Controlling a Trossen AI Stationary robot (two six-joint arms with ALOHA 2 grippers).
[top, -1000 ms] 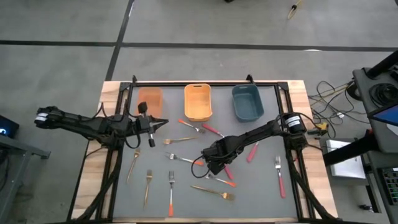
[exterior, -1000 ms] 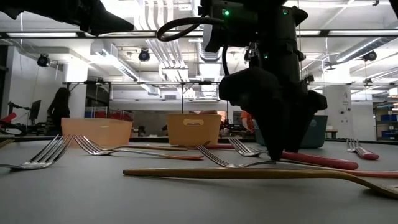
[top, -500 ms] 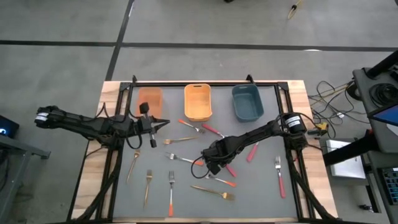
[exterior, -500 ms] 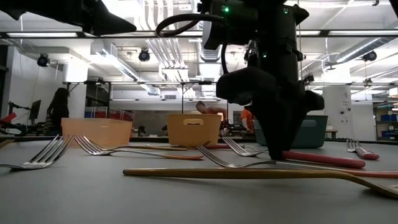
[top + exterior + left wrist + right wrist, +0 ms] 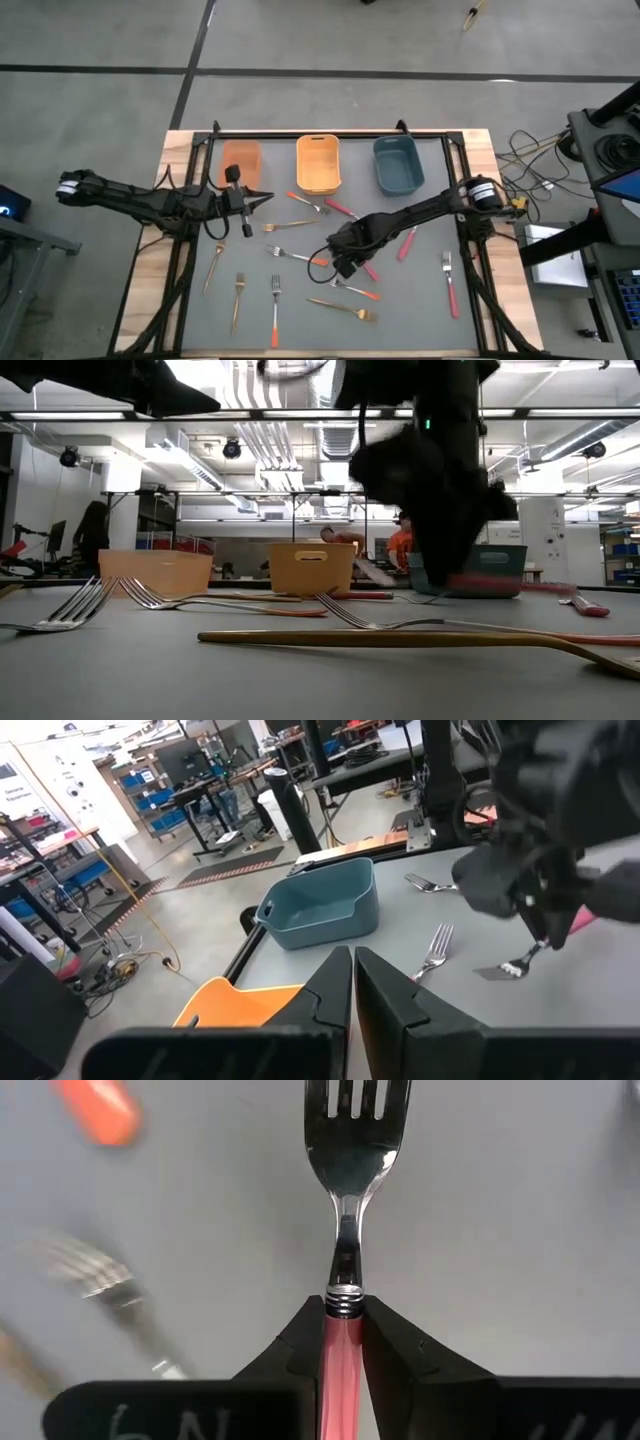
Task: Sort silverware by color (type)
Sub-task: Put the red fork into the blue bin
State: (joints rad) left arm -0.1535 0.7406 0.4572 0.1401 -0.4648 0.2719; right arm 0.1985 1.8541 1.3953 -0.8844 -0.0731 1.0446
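A: Since 1 second ago, the right gripper (image 5: 343, 262) has closed on the red-pink handled fork (image 5: 347, 1260) and lifted it; in the low view this fork now hangs above the table (image 5: 420, 320), where before it lay flat.

B: How does the fork sit in the claw?

A: Both fingers are narrow and press the pink handle just behind the metal collar. The long axis runs crosswise to the gripper, with the tines to one side of the fingertips.

B: And the bins?

A: I count 3 at the far edge. The blue bin (image 5: 397, 163) lies beyond the right gripper, so the right arm is nearer to it. Which bin takes this color I cannot tell.

B: The other arm?

A: The left gripper (image 5: 243, 202) waits closed and empty near the light orange bin (image 5: 241, 160).
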